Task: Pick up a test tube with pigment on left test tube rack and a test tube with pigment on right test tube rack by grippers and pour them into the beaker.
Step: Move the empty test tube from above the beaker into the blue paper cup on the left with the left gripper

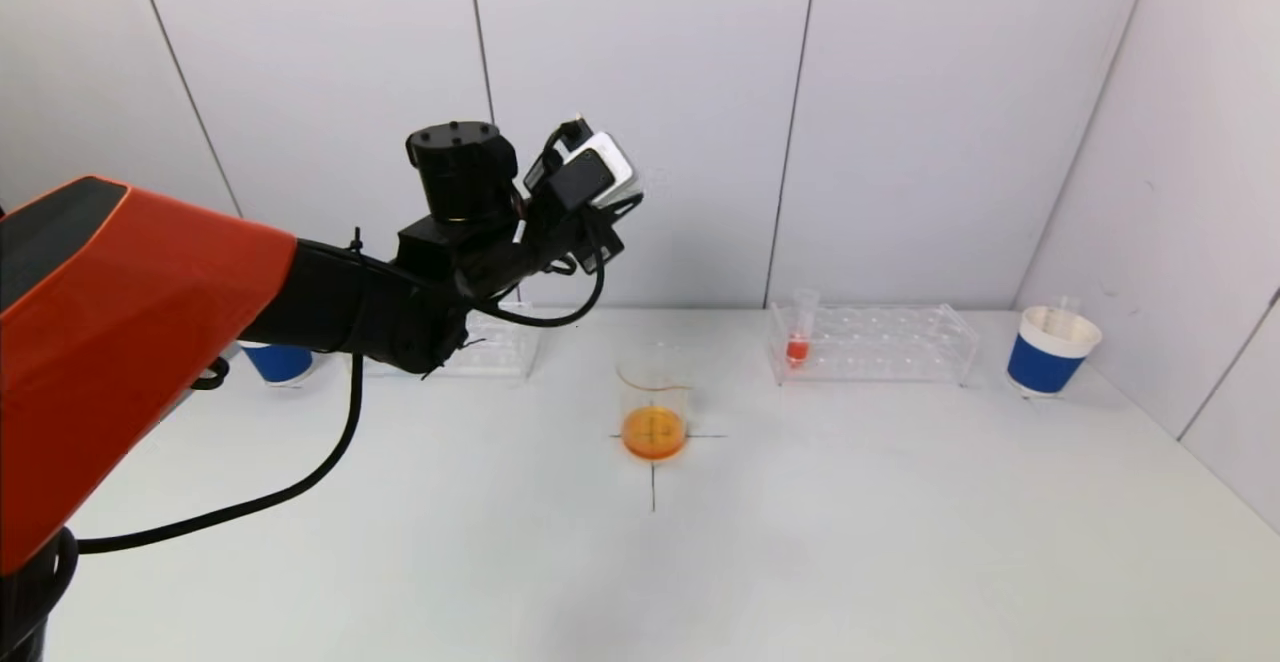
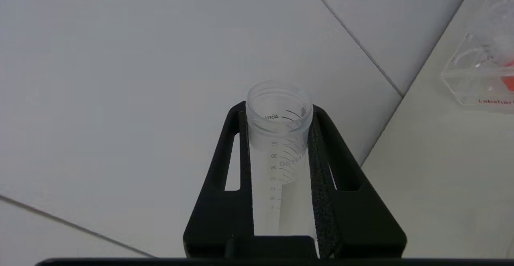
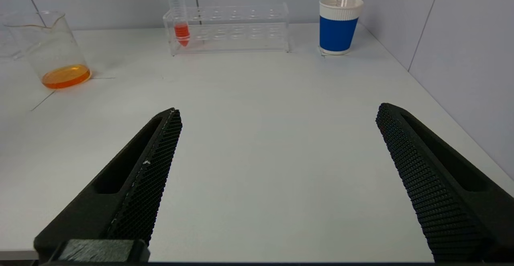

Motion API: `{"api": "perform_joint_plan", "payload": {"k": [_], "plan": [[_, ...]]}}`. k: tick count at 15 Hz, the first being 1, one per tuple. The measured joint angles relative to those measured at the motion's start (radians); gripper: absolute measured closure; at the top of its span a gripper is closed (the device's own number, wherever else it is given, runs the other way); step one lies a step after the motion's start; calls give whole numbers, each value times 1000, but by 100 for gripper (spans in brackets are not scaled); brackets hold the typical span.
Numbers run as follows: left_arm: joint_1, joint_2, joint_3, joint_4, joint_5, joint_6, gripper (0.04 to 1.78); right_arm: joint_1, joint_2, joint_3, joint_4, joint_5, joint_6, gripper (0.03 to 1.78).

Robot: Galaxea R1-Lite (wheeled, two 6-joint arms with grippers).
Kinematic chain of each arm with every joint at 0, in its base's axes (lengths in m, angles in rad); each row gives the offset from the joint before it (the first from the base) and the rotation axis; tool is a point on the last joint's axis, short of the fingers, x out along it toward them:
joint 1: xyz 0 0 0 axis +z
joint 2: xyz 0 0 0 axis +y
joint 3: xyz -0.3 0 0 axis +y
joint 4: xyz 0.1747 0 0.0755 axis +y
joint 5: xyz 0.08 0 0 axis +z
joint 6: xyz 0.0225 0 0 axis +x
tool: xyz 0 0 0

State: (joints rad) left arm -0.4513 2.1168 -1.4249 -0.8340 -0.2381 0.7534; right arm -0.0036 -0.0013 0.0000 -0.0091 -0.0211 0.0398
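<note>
My left gripper (image 2: 277,111) is shut on a clear, empty graduated test tube (image 2: 279,137) and holds it high in the air, above and to the left of the beaker; in the head view the left arm's wrist (image 1: 560,202) hides the fingers. The glass beaker (image 1: 653,407) stands on a cross mark at the table's middle with orange liquid in it. The right test tube rack (image 1: 875,342) holds one tube with red pigment (image 1: 798,337) at its left end. The left rack (image 1: 495,347) is mostly hidden behind the left arm. My right gripper (image 3: 277,113) is open and empty, well above the table's near right part.
A blue-and-white paper cup (image 1: 1050,350) stands right of the right rack, with a thin clear stick in it. Another blue cup (image 1: 278,362) stands far left, partly hidden by the arm. Walls close the table at the back and right.
</note>
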Motion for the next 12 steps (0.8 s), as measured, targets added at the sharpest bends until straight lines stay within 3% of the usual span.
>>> {"api": "perform_joint_plan", "payload": {"k": [4, 8, 12], "plan": [[-8, -39, -8, 62, 181, -194, 139, 0, 0, 0, 0, 0, 0, 5], [-7, -93, -77, 265, 313, -376, 139, 0, 0, 0, 0, 0, 0, 5], [16, -163, -146, 518, 345, -483, 139, 0, 0, 0, 0, 0, 0, 5]]}}
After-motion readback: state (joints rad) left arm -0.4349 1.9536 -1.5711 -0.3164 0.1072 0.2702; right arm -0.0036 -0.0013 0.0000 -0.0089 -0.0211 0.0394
